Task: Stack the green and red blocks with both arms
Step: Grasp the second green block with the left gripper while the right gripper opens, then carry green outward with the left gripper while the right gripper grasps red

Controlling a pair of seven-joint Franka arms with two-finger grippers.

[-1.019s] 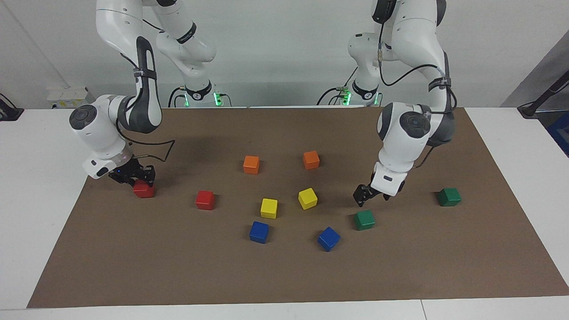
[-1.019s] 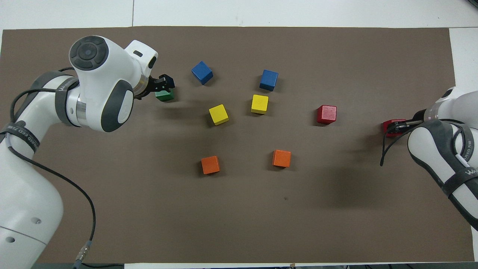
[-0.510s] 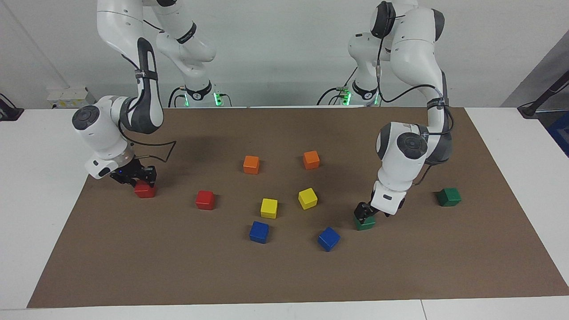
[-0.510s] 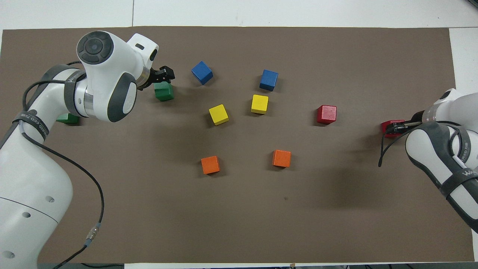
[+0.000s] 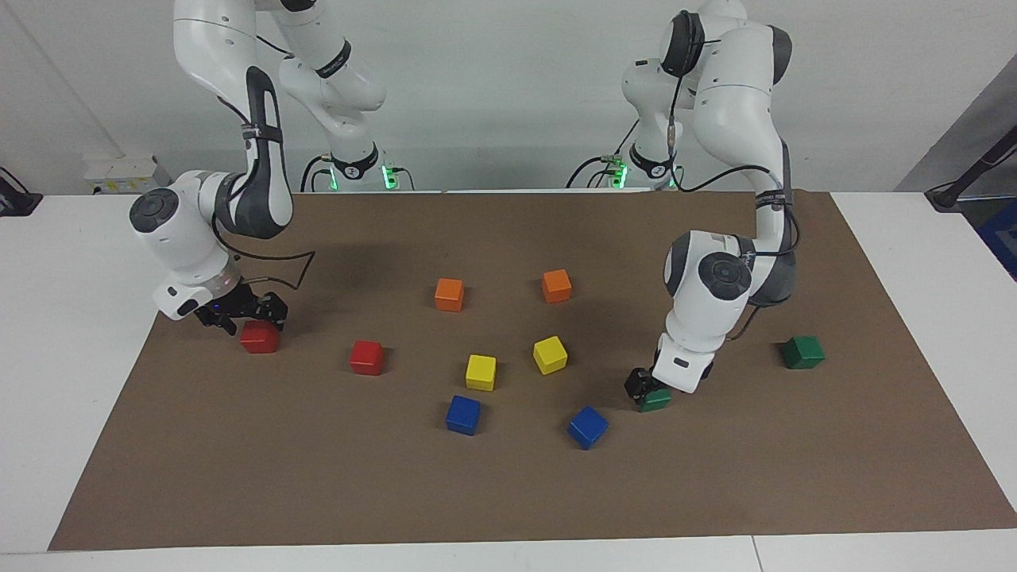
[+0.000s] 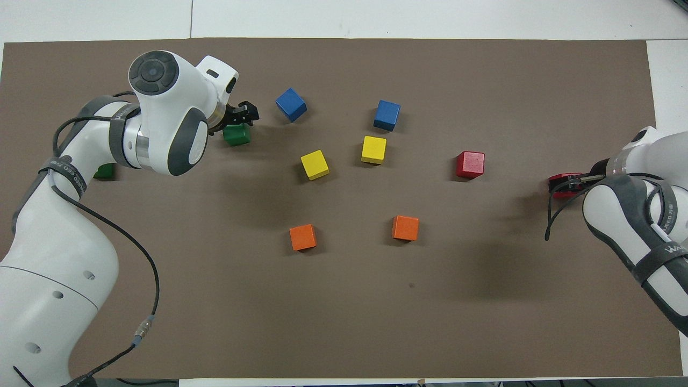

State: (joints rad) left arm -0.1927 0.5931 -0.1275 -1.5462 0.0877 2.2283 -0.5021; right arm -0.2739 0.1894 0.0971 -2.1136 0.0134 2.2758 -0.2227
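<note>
A red block (image 5: 258,338) lies on the brown mat at the right arm's end, and my right gripper (image 5: 242,314) hangs just over it, open, its fingers spread apart. In the overhead view this gripper (image 6: 567,184) covers most of that block (image 6: 559,178). A second red block (image 5: 367,357) sits beside it toward the middle. My left gripper (image 5: 647,391) is down at a green block (image 5: 656,400), open, one finger against the block's side. The other green block (image 5: 802,352) lies nearer to the robots, at the left arm's end.
Two orange cubes (image 5: 449,294) (image 5: 556,285), two yellow cubes (image 5: 481,372) (image 5: 550,354) and two blue cubes (image 5: 463,415) (image 5: 587,427) lie in the middle of the mat (image 5: 508,492). One blue cube is close beside the green block under my left gripper.
My left gripper has come down from above the mat to the green block. My right gripper, shut on the red block before, has opened; the block has stayed in place.
</note>
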